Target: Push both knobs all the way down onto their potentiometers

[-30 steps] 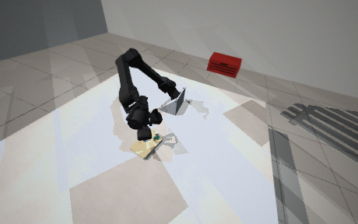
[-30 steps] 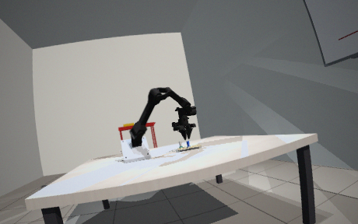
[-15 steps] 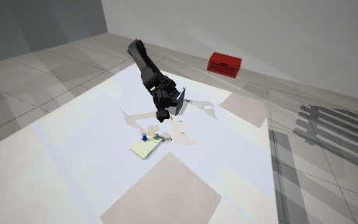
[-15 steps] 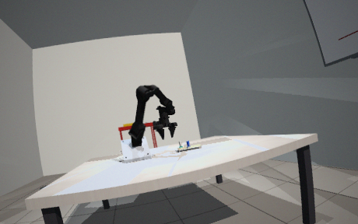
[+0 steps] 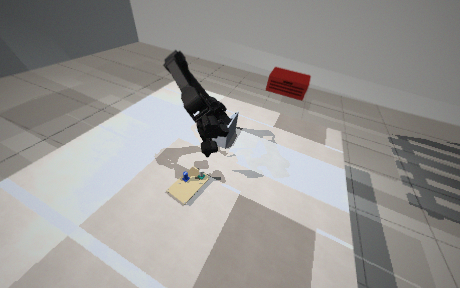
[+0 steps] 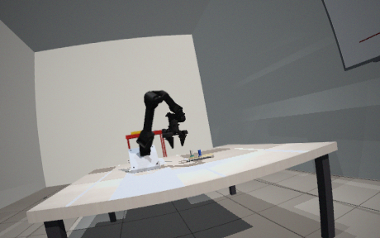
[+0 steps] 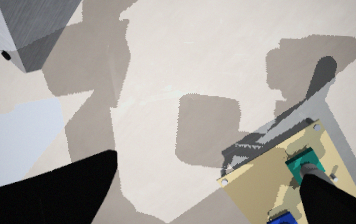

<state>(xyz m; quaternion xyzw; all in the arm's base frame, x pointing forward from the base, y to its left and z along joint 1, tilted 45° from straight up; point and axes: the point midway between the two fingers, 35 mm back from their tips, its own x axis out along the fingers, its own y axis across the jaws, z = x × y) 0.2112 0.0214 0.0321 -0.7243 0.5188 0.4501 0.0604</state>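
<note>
Top view: the arm is leaning out from its base, and the gripper (image 5: 209, 146) is hanging above the table (image 5: 260, 235), clear of the circuit board (image 5: 187, 191). The board is lying near the middle of the worktop, on the side of the claw away from the base, with its long axis running out from the arm. The blue knob (image 5: 185, 175) and the teal potentiometer (image 5: 201, 176) are sitting side by side at the board's end nearest the claw. A red box (image 5: 288, 83) is standing on the floor beyond the far edge; any marking on it is too small to read.

Exterior view: the gripper (image 6: 177, 140) is hovering well above the circuit board (image 6: 201, 156), offset toward the base, fingers spread wide and holding nothing. The blue knob (image 6: 199, 152) is showing upright on the board.

Wrist view: two dark fingers are framing the picture far apart. Only a corner of the circuit board (image 7: 260, 185) is showing at lower right, with the teal potentiometer (image 7: 298, 164) partly behind the right finger.

No readable writing anywhere. Judgement: whether both knobs are fully seated cannot be told from here; if they are, only holding still remains.
</note>
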